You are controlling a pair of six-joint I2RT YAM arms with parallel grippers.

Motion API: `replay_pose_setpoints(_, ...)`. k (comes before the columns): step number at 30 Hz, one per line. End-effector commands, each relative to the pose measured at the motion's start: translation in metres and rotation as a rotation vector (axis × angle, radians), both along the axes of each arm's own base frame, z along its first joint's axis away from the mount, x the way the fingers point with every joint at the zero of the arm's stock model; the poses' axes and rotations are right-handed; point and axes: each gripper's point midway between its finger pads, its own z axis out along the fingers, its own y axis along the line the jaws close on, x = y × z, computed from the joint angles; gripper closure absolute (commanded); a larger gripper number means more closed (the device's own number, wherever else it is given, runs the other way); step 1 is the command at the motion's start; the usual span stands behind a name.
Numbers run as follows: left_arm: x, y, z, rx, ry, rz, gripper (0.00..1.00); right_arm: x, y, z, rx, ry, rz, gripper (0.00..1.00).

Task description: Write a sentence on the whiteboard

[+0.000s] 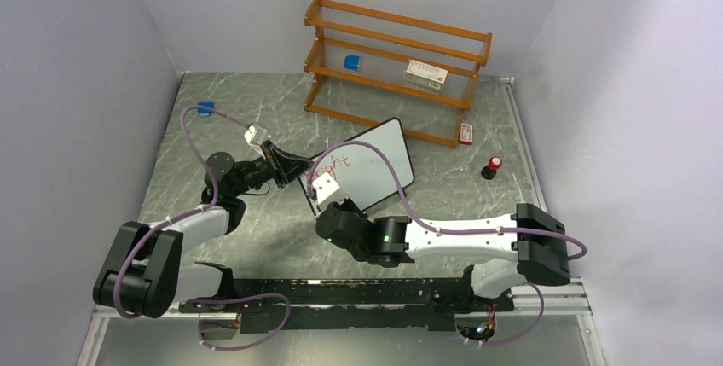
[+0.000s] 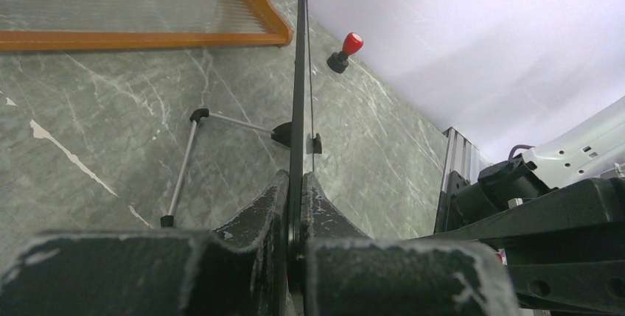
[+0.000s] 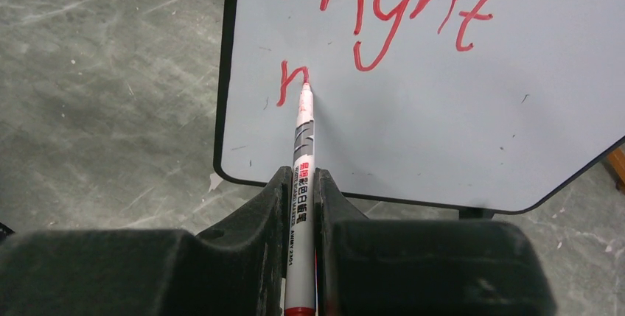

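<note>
Two-arm writing station, seen from the near side of the table. The whiteboard is standing on the marbled table just in front of the wooden shelf, tilted back on a wire stand with small black feet.

(a) The left gripper is reaching toward the shelf from the near left and is clamping the whiteboard's left edge. In the left wrist view the gripper is pinching the thin black frame edge-on between closed fingers.

(b) The right gripper is hovering on the side of the board facing away from the shelf. Its fingers are closing on a white marker, and the red tip is touching the white surface.

(c) The word "Bright" is showing in red across the top line. Below it, at the marker tip, a small "n" is appearing.

(d) A red-topped black piece is sitting on the table in front of the shelf's right end. A red and white box is lying at the shelf's right foot. A blue block and a white box are resting on the shelf's middle tier, and another blue item is lying well to the shelf's left.
</note>
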Motion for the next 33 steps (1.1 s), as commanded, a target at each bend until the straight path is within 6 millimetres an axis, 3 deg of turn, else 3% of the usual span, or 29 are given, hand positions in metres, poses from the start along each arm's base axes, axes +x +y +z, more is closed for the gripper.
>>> replay_pose_setpoints(1,-0.003,-0.002,0.017,-0.004,-0.091,-0.023,0.95,-0.002,-0.008,-0.003,0.002,0.027,-0.022,1.00)
replay_pose_setpoints(11,-0.003,-0.002,0.018,-0.005,-0.090,-0.023,0.95,-0.006,-0.007,-0.009,-0.007,0.052,-0.005,1.00)
replay_pose_setpoints(33,-0.005,-0.004,0.017,-0.005,-0.084,-0.032,0.95,0.008,-0.002,0.017,0.068,-0.031,-0.042,1.00)
